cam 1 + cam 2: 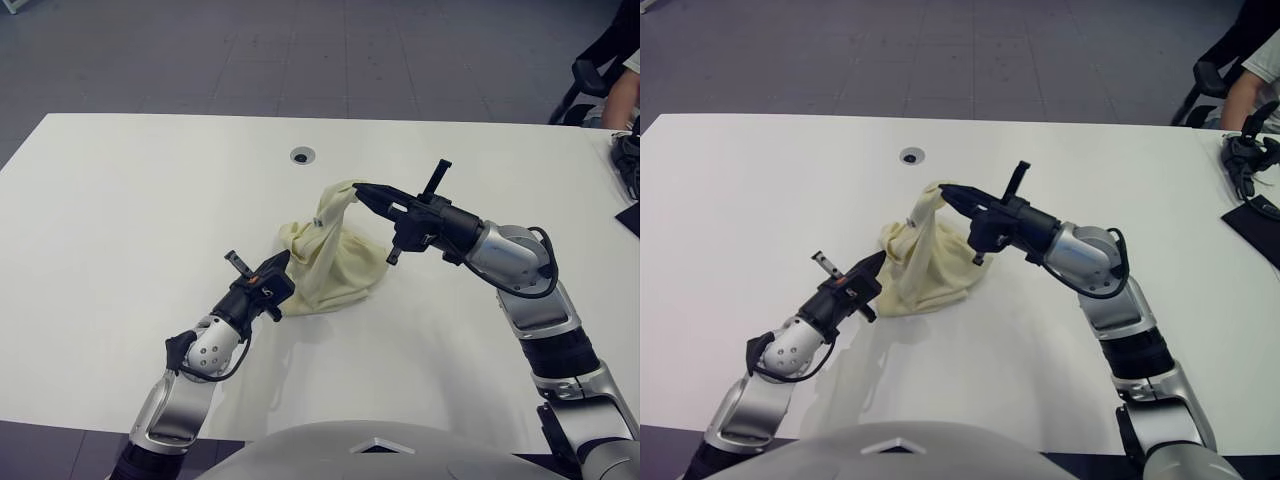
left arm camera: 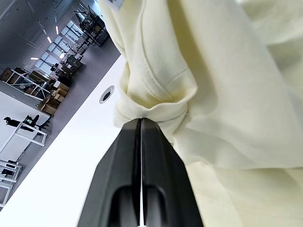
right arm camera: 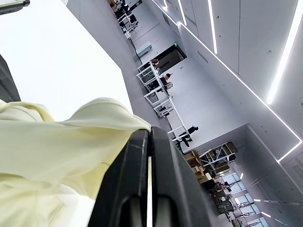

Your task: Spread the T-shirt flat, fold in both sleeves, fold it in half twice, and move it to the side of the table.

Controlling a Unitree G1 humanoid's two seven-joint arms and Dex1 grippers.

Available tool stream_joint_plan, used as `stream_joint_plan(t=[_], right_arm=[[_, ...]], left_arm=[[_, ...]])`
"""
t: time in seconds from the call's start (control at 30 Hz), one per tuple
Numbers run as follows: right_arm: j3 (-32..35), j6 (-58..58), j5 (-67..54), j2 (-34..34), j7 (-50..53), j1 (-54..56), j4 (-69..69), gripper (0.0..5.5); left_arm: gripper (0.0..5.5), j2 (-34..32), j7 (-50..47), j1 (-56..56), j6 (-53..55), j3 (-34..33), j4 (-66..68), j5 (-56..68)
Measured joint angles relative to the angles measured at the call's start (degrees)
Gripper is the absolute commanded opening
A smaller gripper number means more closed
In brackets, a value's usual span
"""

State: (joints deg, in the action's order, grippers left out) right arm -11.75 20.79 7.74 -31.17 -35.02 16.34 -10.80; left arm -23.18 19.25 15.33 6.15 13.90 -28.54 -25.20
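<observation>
Your T-shirt (image 1: 325, 265) sits bunched in a heap mid-table (image 1: 120, 200), not yet spread. It stretches from its near-left edge, where your left gripper (image 1: 283, 262) is shut next to a fold, to a far-right peak lifted off the surface and pinched tight in your right gripper (image 1: 360, 190). Only your right gripper holds the cloth, so drawing the arms apart along that line would not yet open it. A cable hole (image 1: 302, 155) lies just beyond the heap.
</observation>
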Motion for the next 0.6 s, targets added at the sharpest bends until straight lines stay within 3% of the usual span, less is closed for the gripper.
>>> stream_joint_plan(t=[0.13, 0.6], right_arm=[[0.27, -0.15, -0.02, 0.0, 0.2, -0.7, -0.57, 0.0], [-0.18, 2.09, -0.55, 0.58, -0.7, 1.18, 2.85, 0.0]], left_arm=[[0.45, 0.01, 0.5, -0.01, 0.11, 0.35, -0.46, 0.05], [2.87, 2.22, -1.36, 4.25, 1.49, 1.26, -4.82, -1.55]])
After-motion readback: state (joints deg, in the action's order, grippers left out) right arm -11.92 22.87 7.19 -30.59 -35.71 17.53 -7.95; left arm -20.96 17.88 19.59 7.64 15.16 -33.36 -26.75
